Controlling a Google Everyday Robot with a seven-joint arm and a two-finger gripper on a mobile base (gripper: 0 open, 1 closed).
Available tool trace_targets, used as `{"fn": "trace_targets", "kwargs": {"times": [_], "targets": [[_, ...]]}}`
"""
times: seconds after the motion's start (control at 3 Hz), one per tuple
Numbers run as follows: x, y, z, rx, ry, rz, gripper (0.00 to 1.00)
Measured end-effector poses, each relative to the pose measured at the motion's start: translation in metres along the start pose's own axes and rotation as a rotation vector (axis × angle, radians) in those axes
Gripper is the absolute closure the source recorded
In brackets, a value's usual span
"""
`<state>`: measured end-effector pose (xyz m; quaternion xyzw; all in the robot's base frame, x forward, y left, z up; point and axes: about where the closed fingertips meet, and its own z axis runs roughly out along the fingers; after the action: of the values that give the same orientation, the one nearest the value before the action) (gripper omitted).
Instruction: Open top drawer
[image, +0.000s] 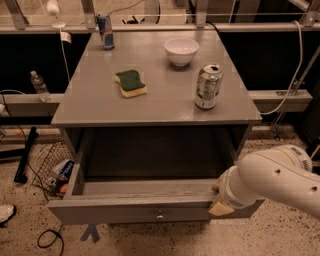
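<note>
The top drawer (130, 211) is a wide grey drawer under the grey table top. It stands pulled far out toward me, and its inside looks empty. A small metal knob (159, 216) sits at the centre of its front panel. My white arm comes in from the right. My gripper (220, 204) is at the right end of the drawer's front panel, at its top edge. The arm's wrist hides most of the gripper; only a tan tip shows against the panel.
On the table top (90, 107) stand a white bowl (181, 50), a green and silver can (208, 85), a green and yellow sponge (130, 83) and a blue can (105, 31). A wire basket (50, 167) and cables lie on the floor at left.
</note>
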<state>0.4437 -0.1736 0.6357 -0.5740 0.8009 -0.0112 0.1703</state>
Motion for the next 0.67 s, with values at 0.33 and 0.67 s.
{"fn": "trace_targets", "kwargs": {"times": [0.33, 0.67], "targets": [[-0.0005, 0.0002, -0.0009, 0.002, 0.001, -0.002, 0.01], [-0.0006, 0.0002, -0.0012, 0.002, 0.001, -0.003, 0.00]]}}
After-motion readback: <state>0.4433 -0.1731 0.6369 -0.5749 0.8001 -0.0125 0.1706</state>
